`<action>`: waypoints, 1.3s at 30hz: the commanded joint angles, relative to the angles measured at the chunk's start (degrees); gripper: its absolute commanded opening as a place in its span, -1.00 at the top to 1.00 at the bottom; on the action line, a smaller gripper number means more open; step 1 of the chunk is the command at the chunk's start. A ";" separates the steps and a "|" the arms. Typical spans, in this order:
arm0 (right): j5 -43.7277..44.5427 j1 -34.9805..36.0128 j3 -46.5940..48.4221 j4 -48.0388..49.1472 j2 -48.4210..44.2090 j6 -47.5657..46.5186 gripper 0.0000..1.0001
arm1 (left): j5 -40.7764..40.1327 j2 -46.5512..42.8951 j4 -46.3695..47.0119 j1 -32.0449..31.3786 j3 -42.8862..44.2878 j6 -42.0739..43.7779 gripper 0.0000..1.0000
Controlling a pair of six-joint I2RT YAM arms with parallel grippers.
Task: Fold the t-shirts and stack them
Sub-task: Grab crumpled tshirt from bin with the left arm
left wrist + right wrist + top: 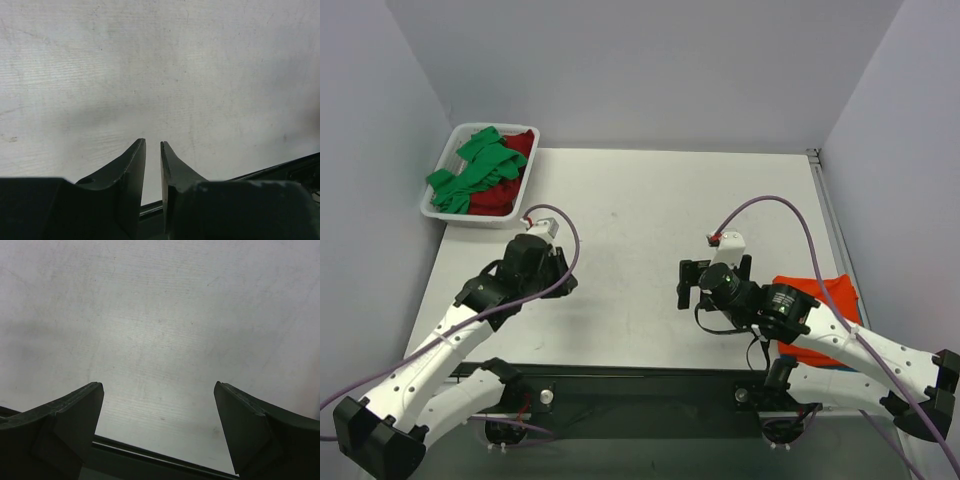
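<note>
A bright green t-shirt (480,165) lies crumpled over a dark red t-shirt (498,200) in the white basket (470,221) at the back left. At the right edge of the table an orange t-shirt (828,298) lies folded, partly hidden under my right arm. My left gripper (558,280) (152,142) hovers over bare table near the front left, its jaws a narrow gap apart with nothing between them. Nothing is in my right gripper (688,285) (158,385) either; it stands wide open over bare table left of the orange t-shirt.
The white table (640,200) is walled in by grey panels at the back and on both sides. A black rail (650,375) carrying the arm bases runs along the near edge and shows in both wrist views.
</note>
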 commanded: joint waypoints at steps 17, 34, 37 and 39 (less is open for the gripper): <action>-5.01 -0.55 -0.87 -0.49 -1.22 -2.55 -1.00 | -7.13 35.57 4.87 25.35 42.86 3.33 -0.08; -8.18 -1.87 -2.09 0.82 2.47 -5.01 -1.00 | -11.01 69.77 6.89 38.01 67.40 4.65 -0.33; -8.35 -2.22 -3.41 1.35 2.30 -4.92 -1.00 | -10.31 70.92 8.47 38.19 67.14 3.95 -0.09; -8.53 -2.40 -4.11 1.62 1.86 -4.66 -1.00 | -9.60 70.92 9.09 38.10 66.87 3.51 0.11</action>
